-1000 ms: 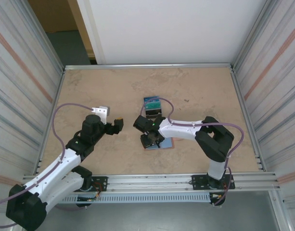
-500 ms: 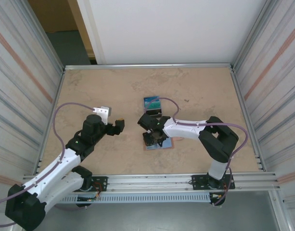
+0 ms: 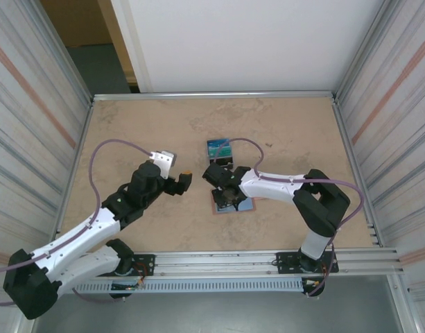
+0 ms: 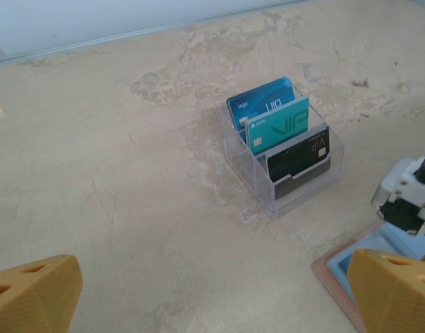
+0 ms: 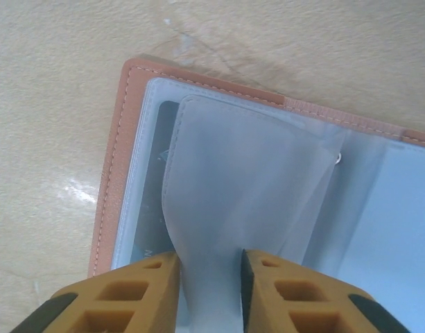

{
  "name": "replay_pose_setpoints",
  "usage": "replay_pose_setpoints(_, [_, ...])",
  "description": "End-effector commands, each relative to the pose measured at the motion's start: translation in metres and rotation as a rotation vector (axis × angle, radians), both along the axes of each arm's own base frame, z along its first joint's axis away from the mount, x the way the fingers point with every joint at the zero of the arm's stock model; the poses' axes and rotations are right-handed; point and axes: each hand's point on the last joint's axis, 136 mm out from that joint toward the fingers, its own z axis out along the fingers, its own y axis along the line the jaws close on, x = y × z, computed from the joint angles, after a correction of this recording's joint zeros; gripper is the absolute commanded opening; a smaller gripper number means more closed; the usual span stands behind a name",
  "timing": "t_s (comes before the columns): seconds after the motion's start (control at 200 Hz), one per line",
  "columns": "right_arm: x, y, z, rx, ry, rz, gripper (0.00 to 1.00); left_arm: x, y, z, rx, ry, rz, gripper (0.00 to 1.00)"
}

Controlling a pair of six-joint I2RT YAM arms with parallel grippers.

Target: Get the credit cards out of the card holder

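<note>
Left arm has pushed forward and right versus 1 s ago, so the left gripper (image 3: pixel 185 182) now sits nearer the right one than it did. Its jaws are spread wide with nothing between them, hanging above bare table (image 4: pixel 129 194). Right gripper (image 5: pixel 209 288) has slid slightly right since then, elbow also further right, and is still low over the wallet (image 5: pixel 114 173). It is clamped on a clear plastic sleeve (image 5: pixel 247 173) and pinches its near edge between the two orange fingers (image 5: pixel 129 298). The wallet lies open and flat on the table at centre, just in front of the clear stand (image 4: pixel 295 191). Its spot is slightly further right than before, pink cover down, pale blue inside facing up. A greyish card (image 5: pixel 155 180) shows through the plastic in the left pocket, still inside the wallet. The stand holds three upright cards in separate slots: blue card (image 4: pixel 267 100) at the back, teal card (image 4: pixel 278 128) in the middle, black card (image 4: pixel 299 158) in front. In the left wrist view the wallet's pink corner is just beside that camera's right finger. Whether they touch, can't tell.
</note>
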Motion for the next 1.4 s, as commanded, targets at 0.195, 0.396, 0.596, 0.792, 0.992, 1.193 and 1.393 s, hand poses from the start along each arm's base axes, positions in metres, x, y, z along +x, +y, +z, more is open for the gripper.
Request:
replay_pose_setpoints(0.195, [0.005, -0.044, 0.012, -0.096, -0.059, -0.108, 0.36, 0.010, -0.006, 0.021, 0.006, -0.052, 0.011, 0.99])
replay_pose_setpoints(0.396, [0.009, -0.064, 0.016, -0.124, -0.077, -0.153, 0.37, 0.011, -0.009, 0.021, 0.015, -0.047, 0.008, 0.99])
replay_pose_setpoints(0.596, [0.014, -0.087, 0.021, -0.149, -0.097, -0.203, 0.37, 0.012, -0.012, 0.020, 0.024, -0.047, 0.005, 0.99])
replay_pose_setpoints(0.792, [0.018, -0.104, 0.021, -0.104, -0.080, -0.258, 0.34, 0.013, -0.014, 0.023, 0.035, -0.054, 0.006, 0.98])
replay_pose_setpoints(0.992, [0.025, -0.110, 0.016, 0.033, -0.029, -0.295, 0.21, 0.013, -0.016, 0.021, 0.046, -0.052, 0.006, 0.99])
replay_pose_setpoints(1.193, [0.027, -0.111, 0.023, 0.062, -0.031, -0.262, 0.08, 0.012, -0.018, 0.022, 0.044, -0.056, 0.003, 0.99])
replay_pose_setpoints(1.393, [0.030, -0.121, 0.020, 0.007, -0.031, -0.252, 0.19, 0.012, -0.020, 0.017, 0.049, -0.049, 0.001, 0.99])
